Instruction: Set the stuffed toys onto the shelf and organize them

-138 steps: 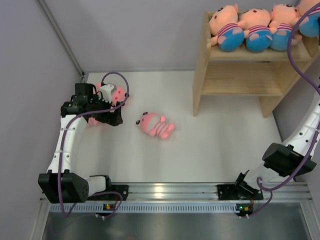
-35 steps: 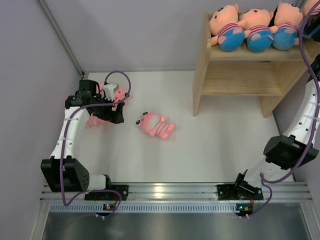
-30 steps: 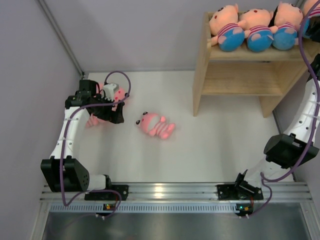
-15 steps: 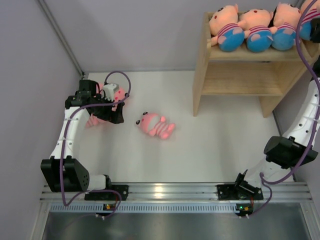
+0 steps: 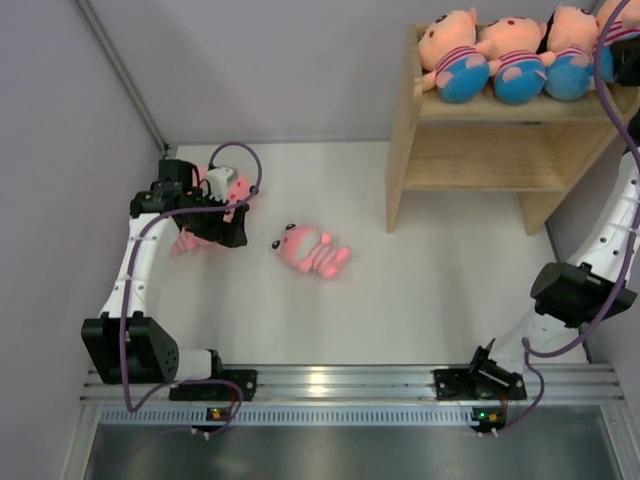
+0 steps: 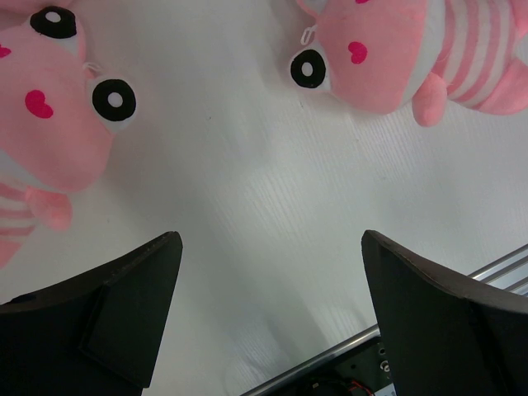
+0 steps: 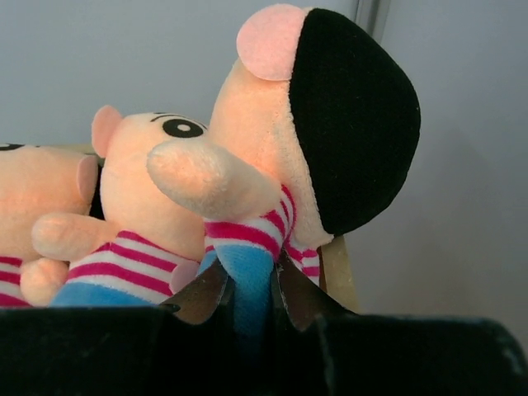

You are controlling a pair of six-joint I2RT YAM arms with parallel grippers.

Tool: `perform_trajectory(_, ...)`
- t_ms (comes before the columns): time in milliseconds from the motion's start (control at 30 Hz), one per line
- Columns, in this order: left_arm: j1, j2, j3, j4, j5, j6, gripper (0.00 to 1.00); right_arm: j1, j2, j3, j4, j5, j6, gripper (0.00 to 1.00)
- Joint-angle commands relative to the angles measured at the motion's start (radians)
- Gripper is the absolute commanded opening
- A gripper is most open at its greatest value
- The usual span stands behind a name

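Right gripper point(image 7: 243, 299): fingers pinched shut on the blue bottom of the held peach toy point(image 7: 272, 157).
- The toy stands upright above the jaws. The black back of its head is to the right and one arm sticks out to the left.
- It is at the right end of the top tier of the shelf point(image 5: 403, 150), pressed against the neighbour peach toy point(image 7: 140, 206).
- A third peach toy point(image 7: 33, 198) is cut off at the left edge of the wrist view.
- In the top view the row runs along the top tier, starting from the leftmost peach toy point(image 5: 450, 55). The held one is mostly out of frame at the right edge, and the right gripper itself can't be made out there.

Left gripper point(image 6: 271, 239): jaws spread wide with nothing between them, over bare white table point(image 5: 400, 290).
- Three all-pink toys, one barely in view at the top left corner, lie on the table beyond the fingertips, and none touches a finger.
- The near pink toy point(image 6: 49, 115) is up-left of the left finger, face toward the camera, with its striped body running off the left edge. In the top view it is partly hidden by the left wrist.
- The far pink toy point(image 6: 404, 49) is up-right of the right finger, head to the left and striped body to the right. In the top view it lies alone mid-table, between the left arm and the shelf, well apart from both.
- The gap between these two toys lines up roughly with the open jaws.
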Motion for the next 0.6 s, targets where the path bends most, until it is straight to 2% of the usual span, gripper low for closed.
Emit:
perform_trajectory(0, -0.004, -0.011, 0.022, 0.000, 0.000, 0.007, 0.96, 0.026, 0.047, 0.018, -0.074, -0.016, -0.017, 0.06)
perform_trajectory(133, -0.005, -0.011, 0.022, 0.002, 0.000, 0.004, 0.96, 0.034, 0.038, -0.003, -0.059, 0.057, -0.029, 0.23)
perform_trajectory(167, -0.005, -0.009, 0.021, 0.002, 0.001, 0.004, 0.96, 0.034, 0.031, -0.011, -0.051, 0.074, -0.032, 0.30)
perform_trajectory(233, -0.005, -0.003, 0.022, 0.000, 0.004, 0.003, 0.96, 0.034, 0.003, -0.029, -0.031, 0.116, -0.037, 0.38)
perform_trajectory(267, -0.005, -0.003, 0.022, 0.002, 0.007, 0.003, 0.96, 0.034, -0.006, -0.036, -0.025, 0.122, -0.038, 0.47)
perform_trajectory(367, -0.005, 0.000, 0.022, 0.002, 0.012, 0.003, 0.96, 0.034, -0.041, -0.053, -0.002, 0.151, -0.037, 0.58)
perform_trajectory(567, -0.005, -0.003, 0.019, 0.002, 0.013, 0.009, 0.96, 0.034, -0.098, -0.082, 0.039, 0.197, -0.038, 0.73)
